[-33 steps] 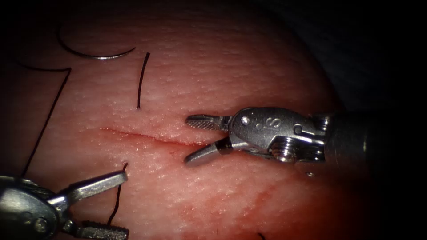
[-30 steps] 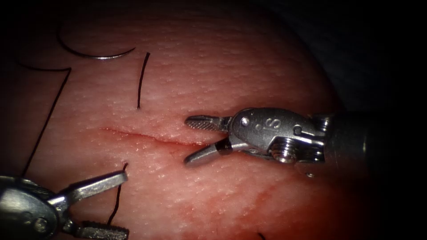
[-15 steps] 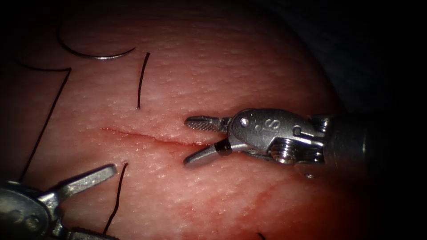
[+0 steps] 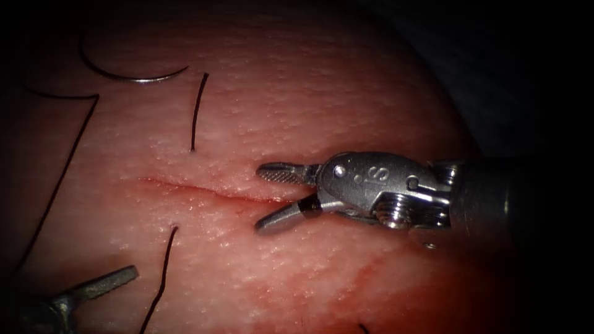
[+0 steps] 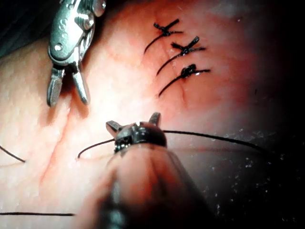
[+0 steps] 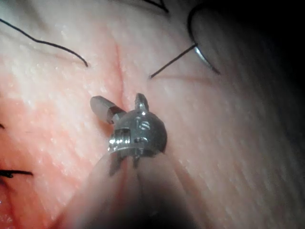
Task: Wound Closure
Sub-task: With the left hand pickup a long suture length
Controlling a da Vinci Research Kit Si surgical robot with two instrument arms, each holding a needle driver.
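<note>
The right tool [image 4: 266,196] hangs with its jaws spread and empty over the right end of the cut [image 4: 204,190], one jaw on each side of the line. The left tool [image 4: 99,283], at seven o'clock in the endoscope view, has drawn back from the thread [image 4: 162,272] it bracketed a second ago — its jaws parted, gripping nothing. The needle [image 4: 133,75] lies free on the tissue [image 4: 322,111] at eleven o'clock, not in it. Three knotted stitches [image 5: 183,47] sit beyond the cut, and red fluid [image 4: 371,266] pools at five o'clock
</note>
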